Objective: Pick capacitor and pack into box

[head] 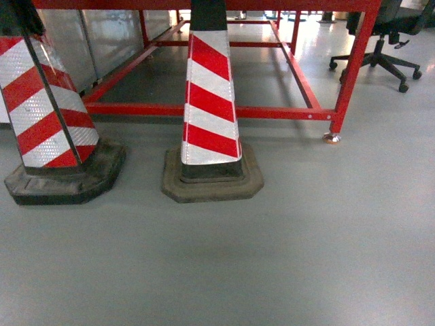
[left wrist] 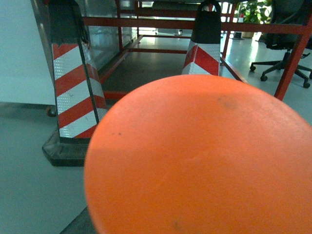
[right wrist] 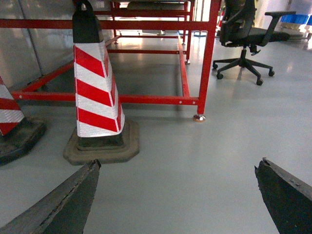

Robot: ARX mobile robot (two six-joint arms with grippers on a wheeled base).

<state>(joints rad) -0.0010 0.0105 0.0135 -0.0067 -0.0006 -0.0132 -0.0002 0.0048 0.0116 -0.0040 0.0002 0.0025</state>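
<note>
On the grey floor (head: 326, 258) before the robot stand two red-and-white striped cones (head: 211, 109) on dark bases beside a red metal frame (head: 353, 61), with a black office chair (right wrist: 243, 34) beyond; no writing is legible, and the capacitor is in view but no box is. The right gripper (right wrist: 178, 195) has its jaws spread wide, holding nothing. An orange rounded surface (left wrist: 204, 161) fills the left wrist view: the capacitor, held in the left gripper.

The floor (head: 326, 238) under me is smooth grey with a soft sheen. The cones (head: 209, 102) have shiny reflective red-white bands and rough, dull rubber-like bases (head: 212, 180). The frame (head: 204, 110) is glossy red painted metal. My right gripper (right wrist: 178, 195) fingers (right wrist: 63, 204) look matt, dark and scuffed. An orange disc (left wrist: 204, 161) looks like matt plastic.
</note>
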